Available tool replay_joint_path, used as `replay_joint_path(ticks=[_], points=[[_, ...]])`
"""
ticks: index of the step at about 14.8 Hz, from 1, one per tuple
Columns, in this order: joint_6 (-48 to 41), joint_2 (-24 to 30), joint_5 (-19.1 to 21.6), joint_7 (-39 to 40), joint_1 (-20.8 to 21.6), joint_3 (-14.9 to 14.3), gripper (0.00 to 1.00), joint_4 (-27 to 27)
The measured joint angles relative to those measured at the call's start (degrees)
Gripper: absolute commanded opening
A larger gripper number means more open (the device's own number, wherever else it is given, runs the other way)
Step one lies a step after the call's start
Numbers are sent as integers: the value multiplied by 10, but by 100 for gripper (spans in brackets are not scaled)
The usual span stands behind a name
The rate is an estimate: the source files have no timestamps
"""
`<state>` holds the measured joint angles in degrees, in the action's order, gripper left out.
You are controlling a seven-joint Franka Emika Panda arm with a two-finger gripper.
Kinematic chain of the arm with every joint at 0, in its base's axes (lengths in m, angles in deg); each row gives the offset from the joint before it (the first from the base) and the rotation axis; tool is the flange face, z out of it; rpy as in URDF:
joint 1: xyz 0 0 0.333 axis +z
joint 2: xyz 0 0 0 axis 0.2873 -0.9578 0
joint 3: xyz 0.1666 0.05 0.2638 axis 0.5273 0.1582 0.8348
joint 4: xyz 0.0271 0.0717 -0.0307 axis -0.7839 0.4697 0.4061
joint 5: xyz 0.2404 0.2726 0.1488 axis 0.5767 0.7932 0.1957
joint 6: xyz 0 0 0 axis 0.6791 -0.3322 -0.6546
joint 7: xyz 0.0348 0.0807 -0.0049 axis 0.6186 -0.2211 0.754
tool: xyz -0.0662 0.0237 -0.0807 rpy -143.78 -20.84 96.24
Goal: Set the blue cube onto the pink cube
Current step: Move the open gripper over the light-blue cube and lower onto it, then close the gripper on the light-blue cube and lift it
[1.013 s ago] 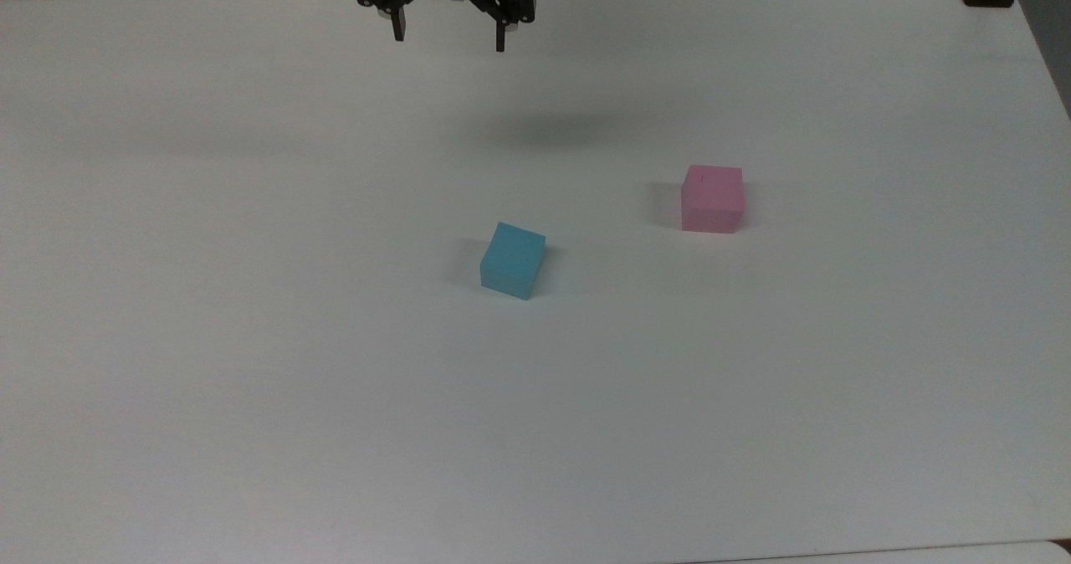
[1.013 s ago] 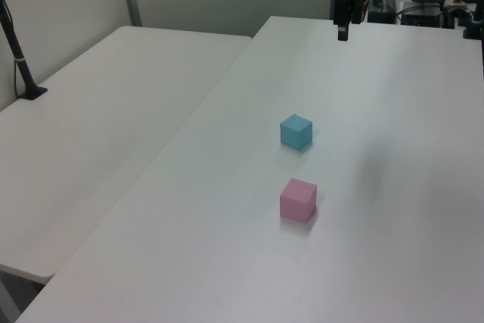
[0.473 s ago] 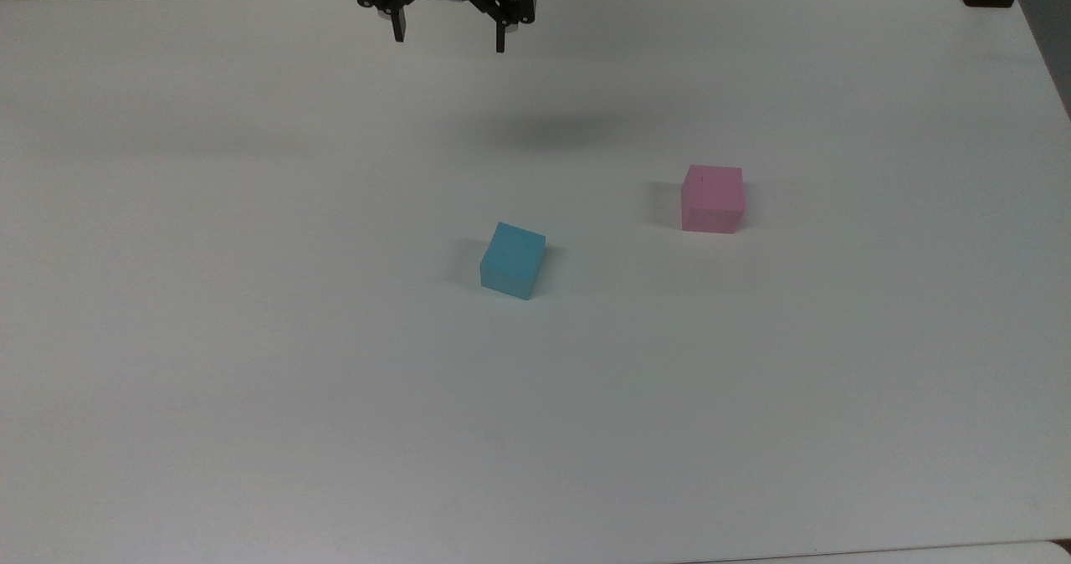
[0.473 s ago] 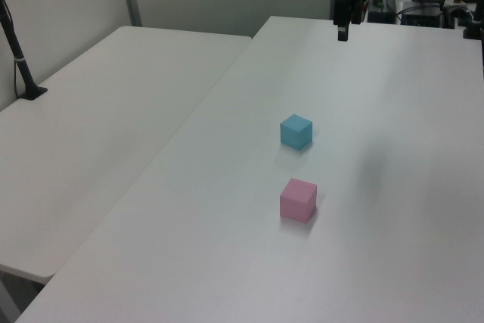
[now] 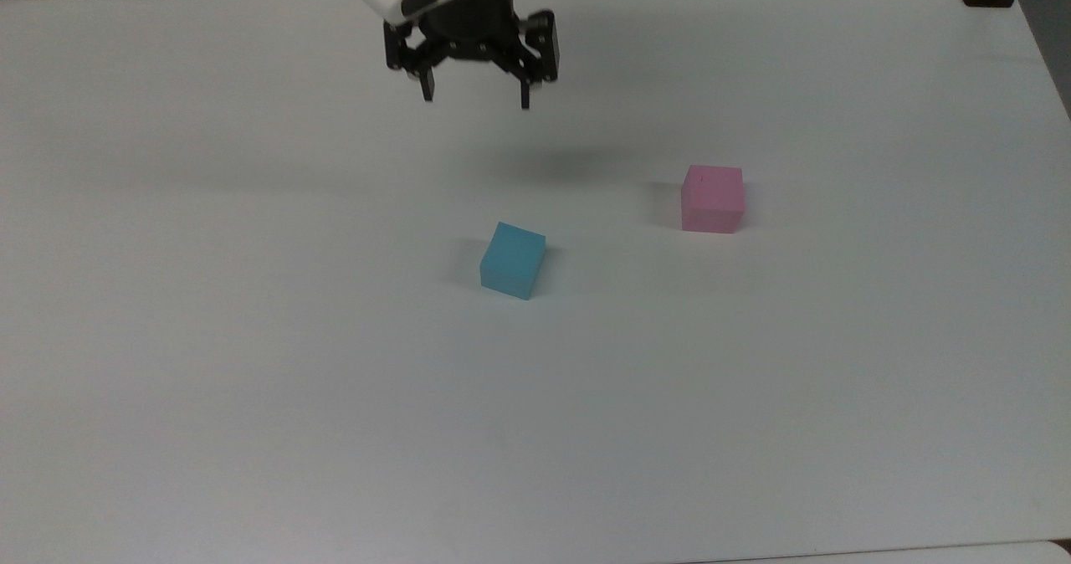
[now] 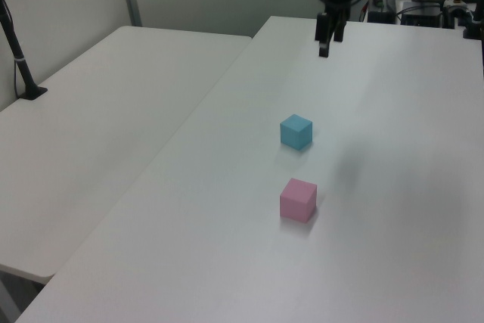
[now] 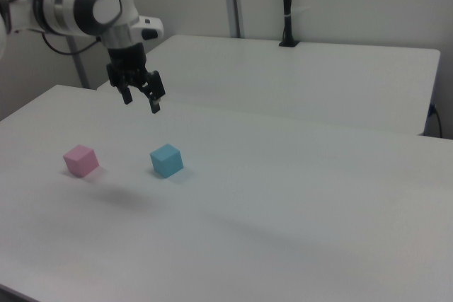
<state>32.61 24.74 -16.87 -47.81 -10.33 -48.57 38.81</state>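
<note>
The claw (image 5: 477,97), spread wide and empty, has just advanced from the far edge toward the blue cube (image 5: 512,260), which sits untouched on the surface (image 5: 251,397) apart from the pink cube (image 5: 712,199), so grasping remains ahead.

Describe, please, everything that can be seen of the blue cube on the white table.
The blue cube is a small, plain, light-blue block with a matte surface and sharp edges. It rests flat on the white table, turned slightly so that its sides are not parallel to the table's edges. Nothing touches it except the table. The pink cube stands apart from it, to the top view's right. The gripper, its fingers open, hangs in the air above the table, away from the cube, holding nothing.
</note>
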Motion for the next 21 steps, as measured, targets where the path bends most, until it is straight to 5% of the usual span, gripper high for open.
replay_joint_path(ticks=[6, 12, 14, 17, 19, 21], points=[[106, -104, 0, -110, 28, 5, 100, 8], [158, -189, -43, -173, 41, 5, 99, 7], [158, -189, -44, -173, 40, 4, 82, 5], [162, -191, -50, -173, 40, 4, 36, 3], [182, -195, -53, -173, 40, 4, 24, 3], [191, -197, -55, -173, 40, 4, 24, 3]])
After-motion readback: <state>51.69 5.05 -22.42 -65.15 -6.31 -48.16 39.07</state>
